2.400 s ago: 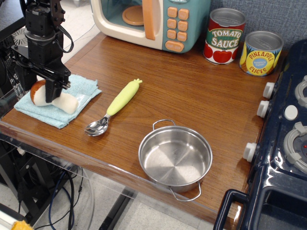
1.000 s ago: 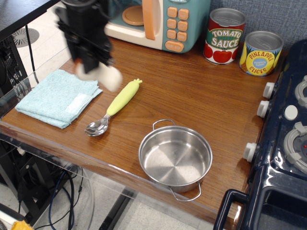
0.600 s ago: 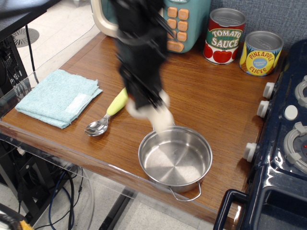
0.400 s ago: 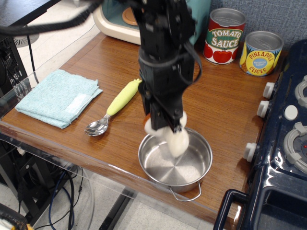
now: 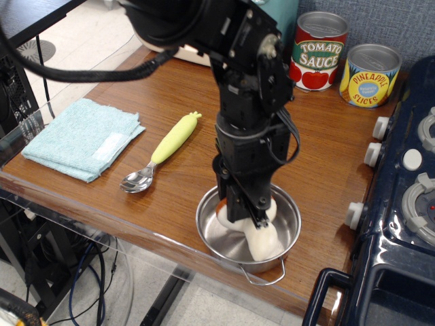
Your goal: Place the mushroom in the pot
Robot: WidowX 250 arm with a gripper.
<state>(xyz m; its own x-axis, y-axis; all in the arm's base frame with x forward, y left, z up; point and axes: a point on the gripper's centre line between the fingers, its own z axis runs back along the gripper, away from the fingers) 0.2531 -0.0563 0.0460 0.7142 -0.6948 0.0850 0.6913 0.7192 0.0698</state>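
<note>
The steel pot [image 5: 289,216] stands near the table's front edge. My black gripper [image 5: 246,209] reaches down into it from above. It is shut on the plush mushroom [image 5: 262,240], whose cream stem lies low inside the pot at the front right. A bit of the brown-orange cap [image 5: 222,202] shows at the gripper's left side. The arm hides much of the pot's inside.
A spoon with a yellow-green handle [image 5: 166,146] lies left of the pot. A folded blue cloth [image 5: 81,136] is at the far left. A toy microwave [image 5: 156,34], a tomato sauce tin [image 5: 318,51] and a pineapple tin [image 5: 369,75] stand at the back. A toy stove [image 5: 408,197] is at the right.
My gripper lifted the mushroom off the blue cloth, carried it right over the spoon, and has lowered it into the pot.
</note>
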